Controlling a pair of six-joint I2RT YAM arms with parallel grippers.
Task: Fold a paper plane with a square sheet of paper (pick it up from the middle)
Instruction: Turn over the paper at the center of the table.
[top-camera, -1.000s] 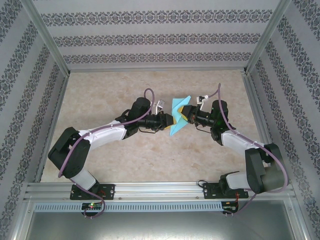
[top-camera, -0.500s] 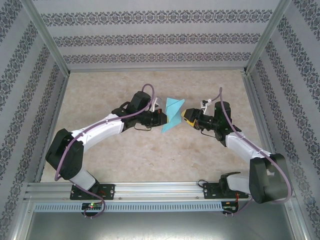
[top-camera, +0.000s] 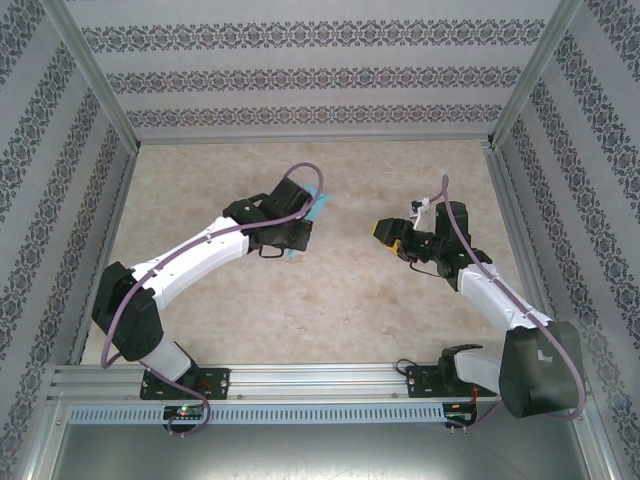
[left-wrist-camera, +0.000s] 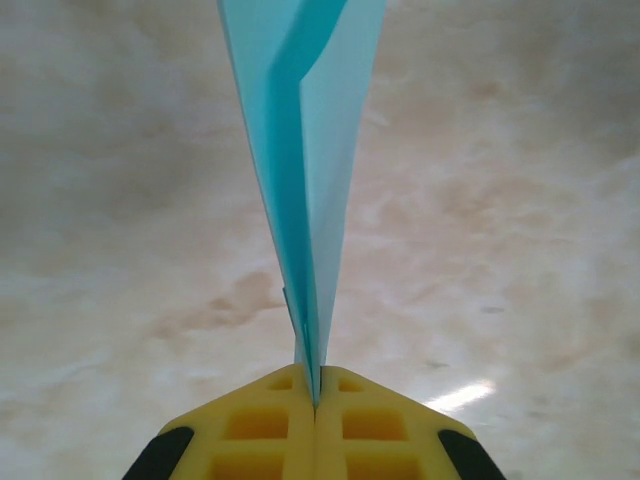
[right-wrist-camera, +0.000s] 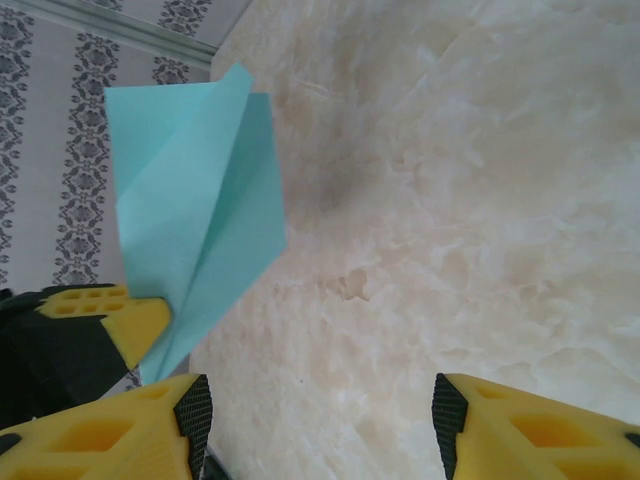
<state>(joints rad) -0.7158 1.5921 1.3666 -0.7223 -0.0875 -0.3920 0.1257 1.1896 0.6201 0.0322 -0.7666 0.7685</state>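
Observation:
The paper plane (left-wrist-camera: 310, 150) is light turquoise paper folded along a long centre crease, tapering down into my left gripper (left-wrist-camera: 316, 392). That gripper's yellow fingers are shut on its narrow end. From above, the left gripper (top-camera: 305, 222) holds the paper edge-on, with a strip of the plane (top-camera: 316, 202) showing past the wrist. My right gripper (top-camera: 383, 231) stands to the right, apart from the paper. In the right wrist view, the right gripper (right-wrist-camera: 315, 420) is open with bare table between its fingers. The plane (right-wrist-camera: 200, 200) hangs at upper left, pinched by the left gripper's fingers (right-wrist-camera: 120, 315).
The marble-patterned tabletop (top-camera: 330, 300) lies under both arms. Patterned walls (top-camera: 300, 80) and aluminium posts (top-camera: 90, 80) close in the back and sides. An aluminium rail (top-camera: 320, 385) runs along the near edge by the arm bases.
The right gripper let go of the paper, opened and backed off to the right. The left gripper closed on the paper and swung it left and a little back.

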